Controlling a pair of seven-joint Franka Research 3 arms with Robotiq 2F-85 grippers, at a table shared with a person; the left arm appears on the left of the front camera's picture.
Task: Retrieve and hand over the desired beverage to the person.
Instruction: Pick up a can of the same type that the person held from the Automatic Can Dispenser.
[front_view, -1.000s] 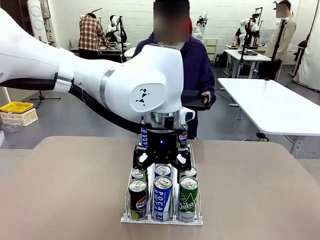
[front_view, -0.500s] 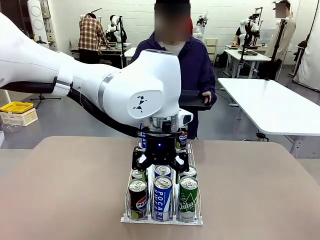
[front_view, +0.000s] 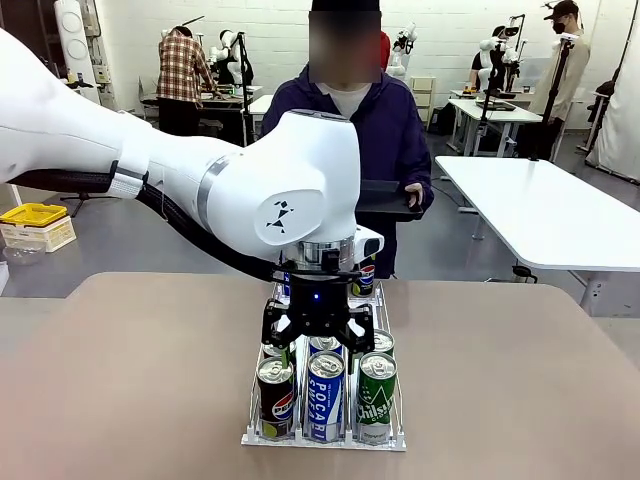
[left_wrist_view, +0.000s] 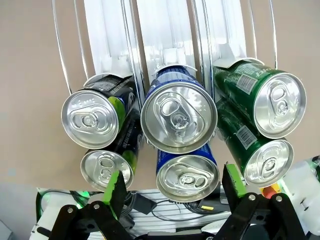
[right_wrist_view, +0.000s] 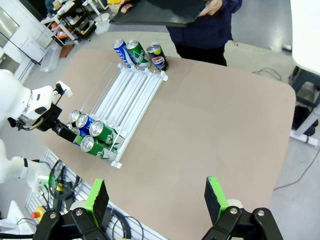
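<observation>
A wire rack (front_view: 395, 420) holds cans in three lanes: a Pepsi can (front_view: 275, 392), a blue Pocari can (front_view: 325, 394) and a green Chilsung can (front_view: 376, 396) at its near end, each with a second can behind it. My left gripper (front_view: 318, 340) hangs open just above the middle lane. In the left wrist view its green pads (left_wrist_view: 116, 187) straddle the blue cans (left_wrist_view: 179, 119). The person (front_view: 385, 120) in a dark jacket stands at the far edge holding a black tray (front_view: 392, 200). My right gripper (right_wrist_view: 156, 197) is open with nothing in it, high above the table.
Three more cans (right_wrist_view: 140, 52) stand at the rack's far end near the person. The brown table (front_view: 130, 380) is bare on both sides of the rack (right_wrist_view: 131, 87). A white table (front_view: 560, 210) stands behind at the right.
My left gripper has come down a little closer to the near cans, still open. The cans and the person have not moved.
</observation>
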